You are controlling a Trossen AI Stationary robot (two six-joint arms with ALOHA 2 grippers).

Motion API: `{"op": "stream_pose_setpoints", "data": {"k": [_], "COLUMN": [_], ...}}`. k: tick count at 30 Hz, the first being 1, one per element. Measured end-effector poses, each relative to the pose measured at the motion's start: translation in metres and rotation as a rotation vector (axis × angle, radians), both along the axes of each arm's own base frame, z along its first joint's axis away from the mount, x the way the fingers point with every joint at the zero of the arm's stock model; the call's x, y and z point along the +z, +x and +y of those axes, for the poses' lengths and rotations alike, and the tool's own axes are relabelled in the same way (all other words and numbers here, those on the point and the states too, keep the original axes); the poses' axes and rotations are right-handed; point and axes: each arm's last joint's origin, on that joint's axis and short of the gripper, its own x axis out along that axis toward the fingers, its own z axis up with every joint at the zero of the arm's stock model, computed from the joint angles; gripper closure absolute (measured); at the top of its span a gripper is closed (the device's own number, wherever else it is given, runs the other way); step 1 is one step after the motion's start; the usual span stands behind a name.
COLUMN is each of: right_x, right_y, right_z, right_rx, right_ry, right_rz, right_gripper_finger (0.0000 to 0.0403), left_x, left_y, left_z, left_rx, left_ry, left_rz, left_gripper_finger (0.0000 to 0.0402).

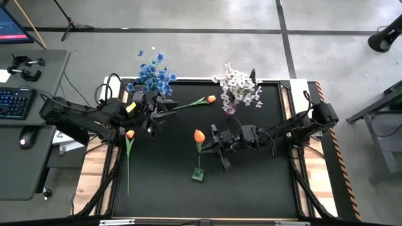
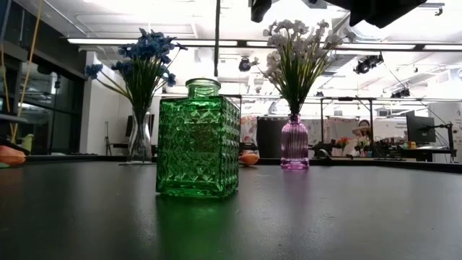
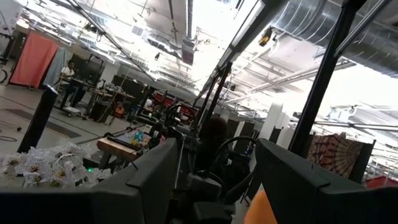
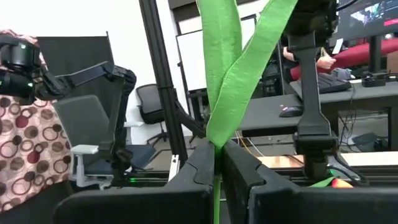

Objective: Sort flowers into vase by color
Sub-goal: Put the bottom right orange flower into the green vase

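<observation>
My right gripper (image 1: 204,145) is over the table's middle, shut on an orange tulip (image 1: 199,135). The tulip's stem (image 2: 216,43) runs down to the mouth of the green vase (image 2: 198,141); I cannot tell whether its end is inside. Blue flowers (image 1: 152,75) stand in a clear vase (image 2: 139,137) at the far left, and white flowers (image 1: 237,85) in a purple vase (image 2: 294,143). A second orange tulip (image 1: 210,99) lies on the table between those two vases. A third (image 1: 129,134) lies by the left edge. My left gripper (image 1: 162,113) hangs open and holds nothing, just in front of the blue flowers. My right gripper pinches the tulip's stem (image 4: 216,144) between its two fingers, just where the long green leaves branch off. The fingers come about level from the table's right side and lie across the stem. The tulip is lifted clear of the table, blossom up, leaning toward the far edge.
The green vase (image 1: 198,174) stands alone toward the near edge, with bare black tabletop (image 1: 251,188) around it. A desk with a keyboard (image 1: 14,103) and a mouse (image 1: 25,139) stands off the table's left side.
</observation>
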Motion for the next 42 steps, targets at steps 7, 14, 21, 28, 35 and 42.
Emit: {"op": "stream_pose_setpoints", "data": {"k": [7,14,21,28,35,42], "right_x": [0.0026,0.0033,0.0034,0.0034,0.0016,-0.0035], "right_y": [-0.0012,-0.0012,-0.0012,-0.0012,-0.0008,0.0000], "right_z": [0.0022,0.0019,0.0018,0.0017,0.0018,0.0021], "right_rx": [0.015,0.013,0.013,0.011,0.013,0.012], "right_ry": [0.027,0.027,0.026,0.034,0.039,0.027], "right_rz": [-0.021,-0.028,-0.030,-0.028,-0.006,0.046], "right_gripper_finger": [0.0403,0.0403,0.0403,0.0403,0.0403,0.0403], "left_x": [0.0000,-0.0001,-0.0001,-0.0002,-0.0003,-0.0003], "left_y": [-0.0001,-0.0001,-0.0001,-0.0001,0.0000,0.0000], "left_z": [0.0001,0.0004,0.0007,0.0007,0.0006,0.0005], "left_rx": [0.000,0.014,0.021,0.022,0.020,0.019], "left_ry": [0.000,-0.006,-0.009,-0.009,-0.011,-0.011], "left_rz": [0.000,0.001,0.002,0.002,0.002,0.002], "left_gripper_finger": [0.0195,0.0195,0.0195,0.0195,0.0195,0.0195]}}
